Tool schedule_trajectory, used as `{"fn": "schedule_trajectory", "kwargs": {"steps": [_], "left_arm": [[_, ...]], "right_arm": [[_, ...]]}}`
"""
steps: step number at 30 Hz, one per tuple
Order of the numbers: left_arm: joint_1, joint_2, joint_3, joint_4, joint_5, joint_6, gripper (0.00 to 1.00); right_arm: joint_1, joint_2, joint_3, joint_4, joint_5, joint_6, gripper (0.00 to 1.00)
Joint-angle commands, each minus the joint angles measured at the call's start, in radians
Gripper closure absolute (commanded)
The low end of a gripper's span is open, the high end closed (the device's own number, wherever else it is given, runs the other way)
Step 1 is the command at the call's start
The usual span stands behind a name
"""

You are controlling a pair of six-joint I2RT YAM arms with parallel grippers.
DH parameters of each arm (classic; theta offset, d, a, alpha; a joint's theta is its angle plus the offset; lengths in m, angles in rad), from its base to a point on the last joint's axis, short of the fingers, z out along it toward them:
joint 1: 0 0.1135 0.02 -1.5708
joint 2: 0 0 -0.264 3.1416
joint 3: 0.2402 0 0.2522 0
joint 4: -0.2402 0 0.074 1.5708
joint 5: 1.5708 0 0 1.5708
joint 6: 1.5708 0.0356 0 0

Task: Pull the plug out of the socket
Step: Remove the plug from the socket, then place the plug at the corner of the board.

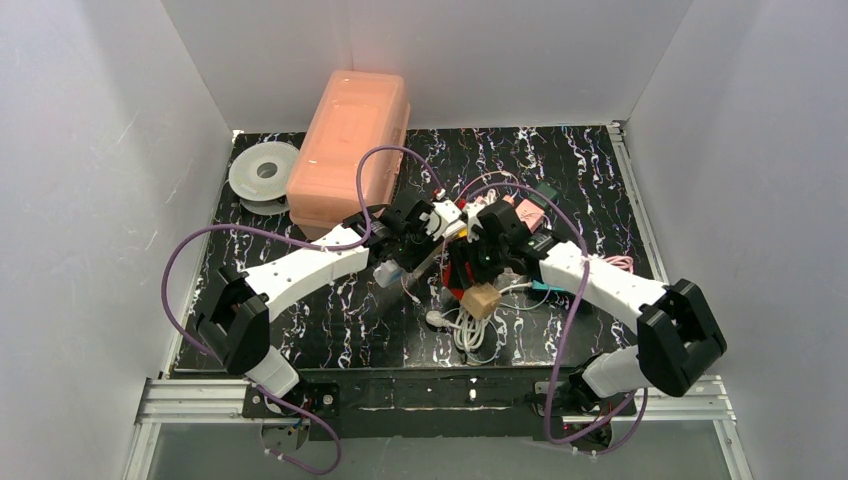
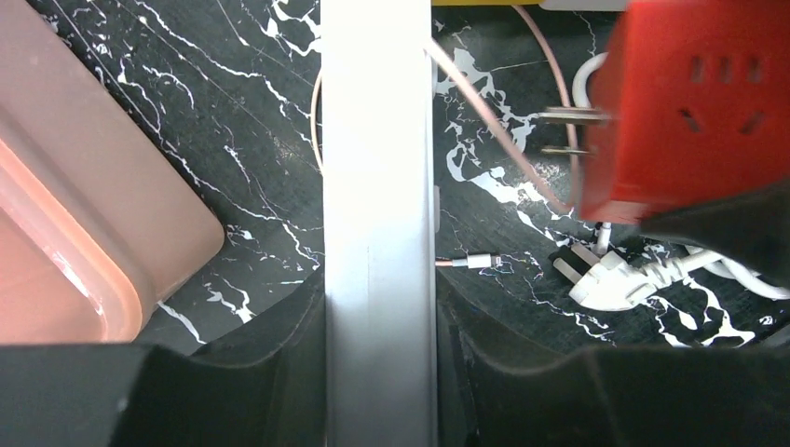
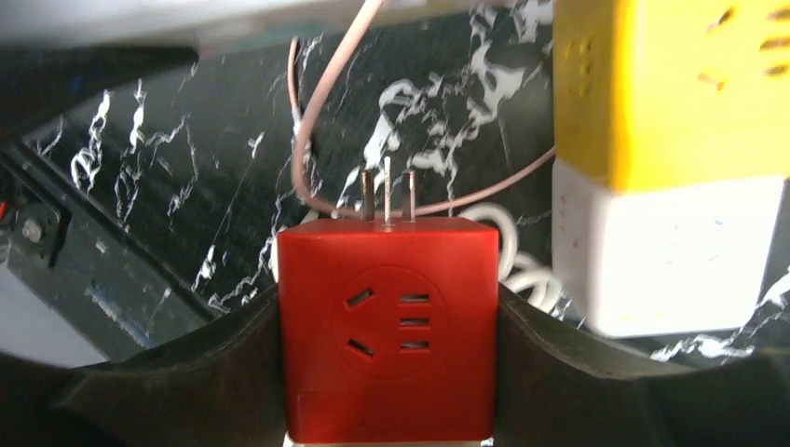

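Observation:
My left gripper [image 2: 379, 312] is shut on a long white socket strip [image 2: 377, 168] and holds it off the table. My right gripper [image 3: 387, 321] is shut on a red cube plug adapter [image 3: 387, 279]. Its three metal prongs [image 3: 387, 196] are bare and point at the strip's edge [image 3: 140, 19]. In the left wrist view the red adapter [image 2: 689, 102] hangs to the right of the strip, prongs [image 2: 568, 130] apart from it with a gap. A thin pink cable [image 2: 484, 116] crosses between them. In the top view both grippers [image 1: 432, 222] [image 1: 480, 228] meet at the table's middle.
A pink plastic box [image 1: 348, 140] and a clear spool [image 1: 264, 175] stand at the back left. A yellow cube on a white cube [image 3: 666, 251] sits behind the red adapter. A tan cube [image 1: 482, 300], a white plug [image 2: 615, 279] and white cables [image 1: 470, 330] lie below.

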Motion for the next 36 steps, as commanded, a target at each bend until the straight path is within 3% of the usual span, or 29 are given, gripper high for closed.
{"fn": "schedule_trajectory", "kwargs": {"steps": [1,5,7,13,16,23,26,27,31,36], "left_arm": [[0.011,-0.006,-0.007,0.034,-0.056,-0.030,1.00],[0.012,-0.007,-0.010,0.016,0.020,-0.079,0.64],[0.013,-0.008,-0.007,0.000,0.072,-0.095,0.50],[0.022,0.016,0.046,-0.105,0.220,-0.133,0.36],[0.028,-0.019,0.038,-0.108,0.240,-0.119,0.21],[0.065,-0.254,0.015,-0.138,0.394,-0.029,0.16],[0.067,-0.440,-0.067,-0.128,0.512,0.136,0.11],[0.066,-0.518,-0.097,-0.113,0.551,0.206,0.03],[0.060,-0.776,-0.230,-0.036,0.678,0.449,0.02],[0.056,-0.835,-0.256,-0.074,0.666,0.511,0.02]], "right_arm": [[0.064,-0.122,-0.023,0.007,-0.064,0.000,0.99],[0.066,-0.215,-0.046,-0.038,-0.010,0.019,0.99],[0.066,-0.263,-0.056,-0.071,0.024,0.024,0.99],[0.066,-0.375,-0.088,-0.153,0.118,0.063,0.99],[0.066,-0.425,-0.100,-0.176,0.133,0.092,0.99],[0.066,-0.480,-0.079,-0.172,0.049,0.111,0.99],[0.066,-0.463,-0.047,-0.159,-0.037,0.110,0.99],[0.066,-0.456,-0.034,-0.146,-0.068,0.111,0.99],[0.067,-0.406,0.044,-0.099,-0.186,0.126,0.99],[0.069,-0.334,0.124,-0.113,-0.141,0.104,0.99]]}}
